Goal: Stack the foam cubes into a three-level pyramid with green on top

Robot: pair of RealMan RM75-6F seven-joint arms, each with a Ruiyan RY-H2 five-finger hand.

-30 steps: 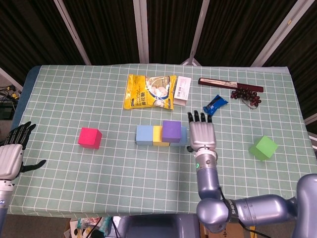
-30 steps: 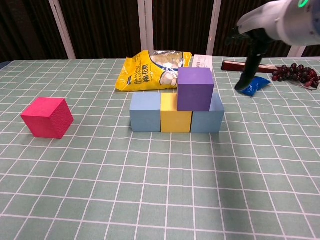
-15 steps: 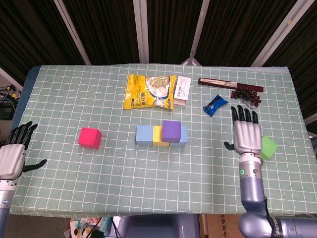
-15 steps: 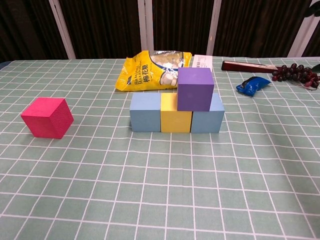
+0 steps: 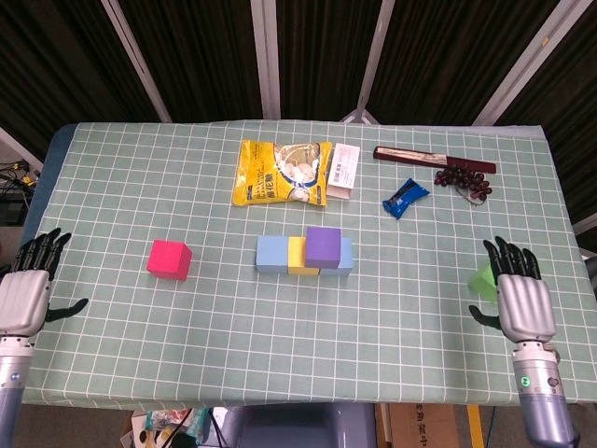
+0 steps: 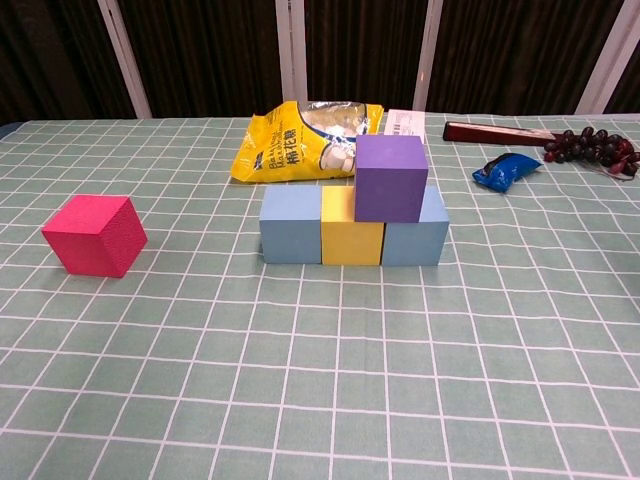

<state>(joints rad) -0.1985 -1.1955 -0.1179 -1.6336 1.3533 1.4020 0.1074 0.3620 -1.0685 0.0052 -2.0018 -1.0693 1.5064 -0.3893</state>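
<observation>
Hiding most of the green cube [image 5: 482, 277], the right hand [image 5: 522, 297] spreads empty fingers [image 5: 508, 253], like the left hand [image 5: 26, 291]

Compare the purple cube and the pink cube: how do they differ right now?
The purple cube sits on the second level, on top of the yellow cube and the right-hand blue cube; the pink cube rests directly on the table. Purple is part of the stack; pink stands alone off to the left, touching nothing. Both look like same-sized cubes, and neither hand holds them.
</observation>
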